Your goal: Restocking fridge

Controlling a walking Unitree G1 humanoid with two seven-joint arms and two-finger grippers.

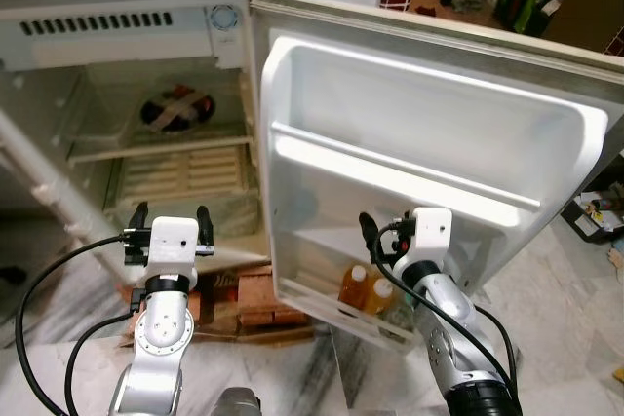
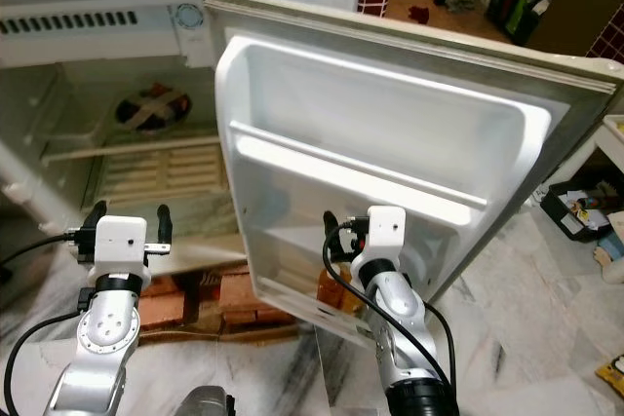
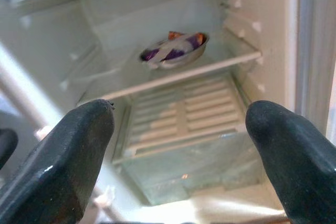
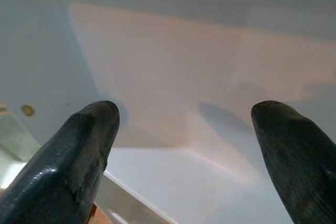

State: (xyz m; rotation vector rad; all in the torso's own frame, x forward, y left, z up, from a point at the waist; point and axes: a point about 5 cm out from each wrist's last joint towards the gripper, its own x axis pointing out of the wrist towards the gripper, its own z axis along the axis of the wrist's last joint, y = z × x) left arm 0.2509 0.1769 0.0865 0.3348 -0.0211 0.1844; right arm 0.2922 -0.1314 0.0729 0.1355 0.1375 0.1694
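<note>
The head views are being lit brightly and evenly, with the white fridge door (image 1: 429,133) being washed out by glare at centre frame. The fridge interior (image 1: 146,143), upper left, is being left dimmer and hazy. In both wrist views the black fingers (image 3: 68,161) are being rendered fairly sharp, and a warm cast is being thrown across the door liner (image 4: 199,77).

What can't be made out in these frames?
- Bottles in the fridge door bottom rack: labels and count hidden by the right gripper's arm, head views.
- Bowl contents: wrapped, too small, left wrist view.
- Left gripper: empty, jaws open.
</note>
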